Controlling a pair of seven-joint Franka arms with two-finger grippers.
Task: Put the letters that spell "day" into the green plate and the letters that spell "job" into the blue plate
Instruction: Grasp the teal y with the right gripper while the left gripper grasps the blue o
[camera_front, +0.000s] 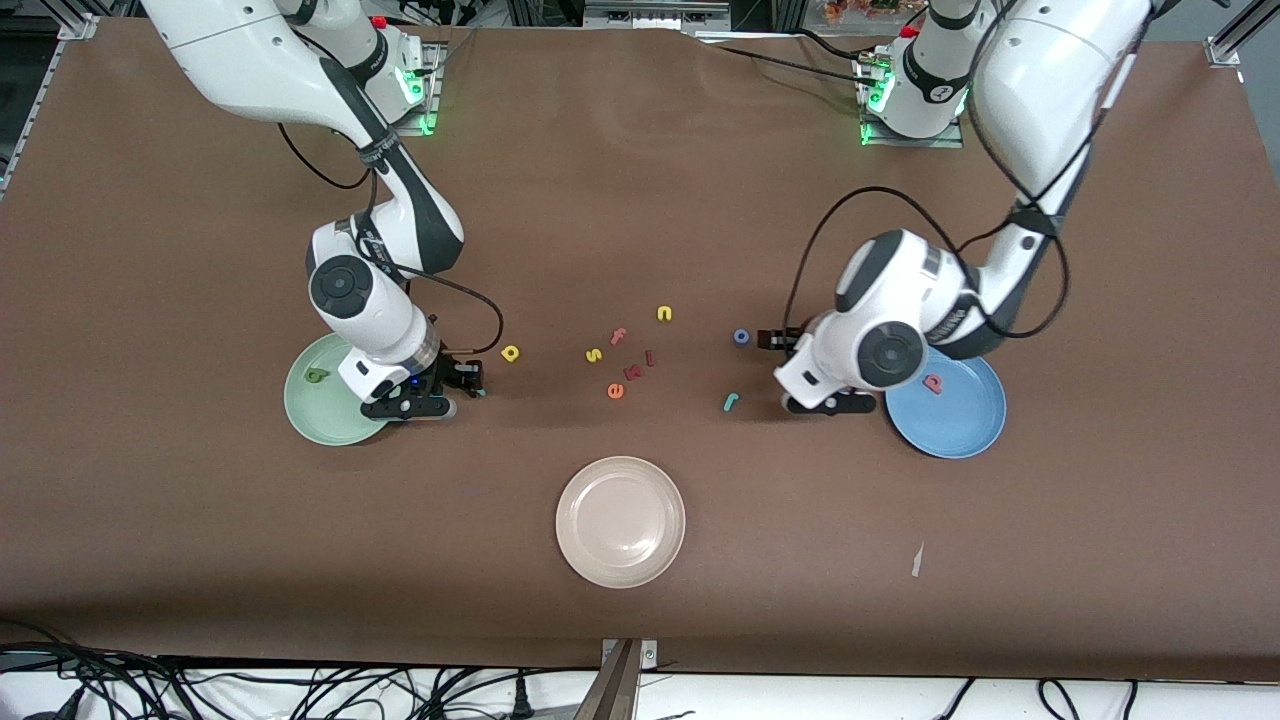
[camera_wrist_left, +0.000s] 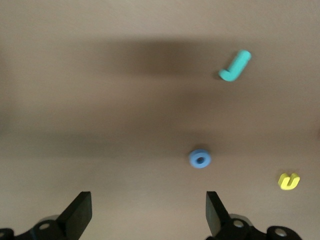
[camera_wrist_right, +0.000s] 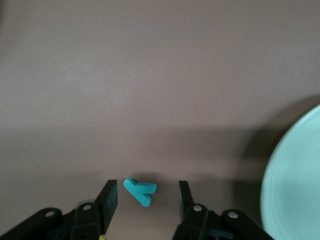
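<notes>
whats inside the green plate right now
One olive green letter lies in the green plate. The right gripper and its wrist cover the plate's edge toward the table's middle, so anything there is hidden.

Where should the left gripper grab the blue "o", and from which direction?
From straight above. The blue "o" lies flat on the table, alone, with the teal hook letter well apart. Being a ring, any approach angle works: the open left gripper probably should straddle it and pinch across the outer rim.

Green plate (camera_wrist_right: 295, 185) cut off at right wrist view's edge; partly hidden under right arm in front view.
</notes>
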